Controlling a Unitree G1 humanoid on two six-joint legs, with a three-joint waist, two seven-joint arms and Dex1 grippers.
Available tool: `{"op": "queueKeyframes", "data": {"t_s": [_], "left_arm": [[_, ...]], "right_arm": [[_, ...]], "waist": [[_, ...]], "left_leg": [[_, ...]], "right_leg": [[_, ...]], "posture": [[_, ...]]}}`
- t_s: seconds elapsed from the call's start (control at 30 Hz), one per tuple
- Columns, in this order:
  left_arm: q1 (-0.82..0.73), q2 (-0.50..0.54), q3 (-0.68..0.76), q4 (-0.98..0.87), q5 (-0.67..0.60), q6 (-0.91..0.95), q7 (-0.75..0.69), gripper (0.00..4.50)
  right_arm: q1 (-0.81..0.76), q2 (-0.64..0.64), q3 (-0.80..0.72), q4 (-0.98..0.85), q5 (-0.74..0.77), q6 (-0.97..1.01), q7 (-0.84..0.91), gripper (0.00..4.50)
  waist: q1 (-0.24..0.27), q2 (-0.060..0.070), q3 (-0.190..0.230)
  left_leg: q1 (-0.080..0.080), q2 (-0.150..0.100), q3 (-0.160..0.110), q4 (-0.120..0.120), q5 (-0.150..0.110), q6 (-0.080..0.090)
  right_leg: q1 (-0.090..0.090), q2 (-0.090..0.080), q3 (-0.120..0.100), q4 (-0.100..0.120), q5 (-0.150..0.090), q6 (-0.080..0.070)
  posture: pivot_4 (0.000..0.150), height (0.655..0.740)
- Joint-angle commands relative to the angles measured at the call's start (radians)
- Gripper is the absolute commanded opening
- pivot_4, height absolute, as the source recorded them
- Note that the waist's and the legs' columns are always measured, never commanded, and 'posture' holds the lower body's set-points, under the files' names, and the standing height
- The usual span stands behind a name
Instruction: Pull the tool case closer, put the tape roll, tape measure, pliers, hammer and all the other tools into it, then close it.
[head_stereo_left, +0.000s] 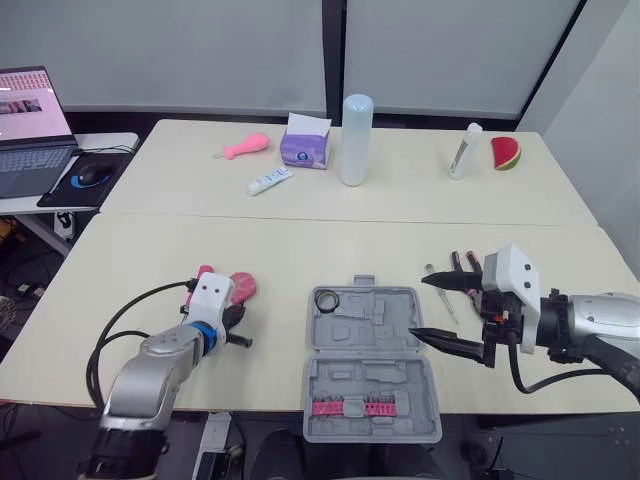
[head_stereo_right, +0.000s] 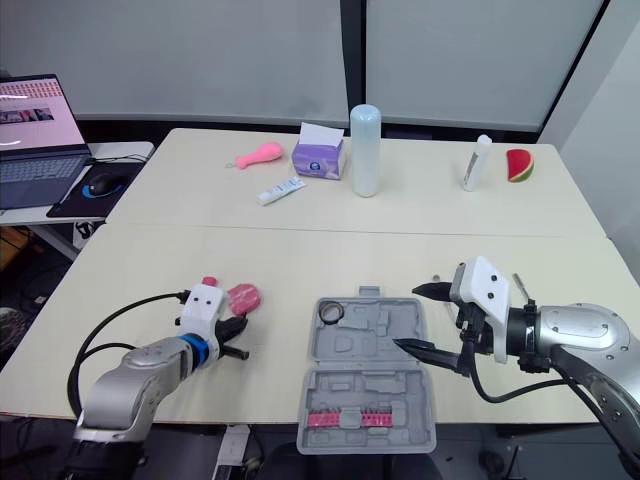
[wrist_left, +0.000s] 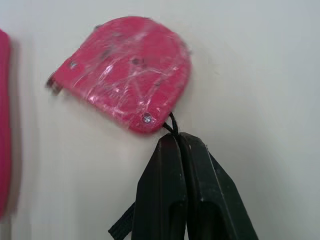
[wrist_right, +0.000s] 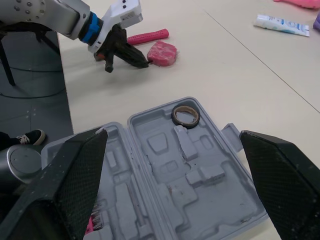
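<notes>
The left gripper (wrist_left: 174, 140) is pinching the pink tape measure (wrist_left: 125, 70) by its black cord; the open case (head_stereo_left: 375, 345) is lying to its right (right gripper (head_stereo_left: 420, 307) hanging there, spread wide).

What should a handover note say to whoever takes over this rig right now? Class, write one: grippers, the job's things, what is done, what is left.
Left gripper: shut on the black strap of the tape measure, which lies on the table left of the case.
Right gripper: open, empty, over the right side of the tool case.
Done: case open and flat at the table's near edge; tape roll in its far half.
Outside: red-handled tool beside the tape measure; pliers behind the right gripper.
Left: load these tools, then close the case.
</notes>
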Motion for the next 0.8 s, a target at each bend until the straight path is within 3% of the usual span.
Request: {"op": "queueKeyframes", "data": {"t_s": [0.03, 0.33, 0.8], "left_arm": [[0.068, 0.077, -0.047, -0.070, -0.012, -0.042, -0.120, 0.01], [0.241, 0.236, -0.057, -0.144, -0.028, -0.124, -0.302, 0.01], [0.379, 0.326, 0.045, -0.149, -0.033, -0.201, -0.385, 0.01]], "right_arm": [[0.015, -0.018, -0.033, -0.039, 0.022, -0.008, 0.020, 4.50], [0.045, -0.035, -0.036, -0.068, 0.043, -0.002, 0.027, 4.50], [0.052, -0.092, 0.014, -0.099, 0.002, -0.040, 0.101, 4.50]], "waist": [[0.000, 0.000, 0.000], [-0.002, 0.001, 0.001], [-0.006, 0.002, 0.002]], "left_leg": [[0.000, 0.000, 0.000, 0.000, 0.000, 0.000], [0.000, 0.000, 0.000, -0.001, 0.000, 0.000], [0.000, 0.000, 0.000, -0.002, -0.002, 0.004]], "right_leg": [[0.000, 0.000, 0.000, 0.000, 0.000, 0.000], [0.000, 0.000, 0.000, -0.001, 0.000, 0.000], [-0.001, 0.000, 0.000, -0.002, 0.000, 0.000]], "posture": [[0.150, 0.7075], [0.150, 0.7075], [0.150, 0.7075]]}}
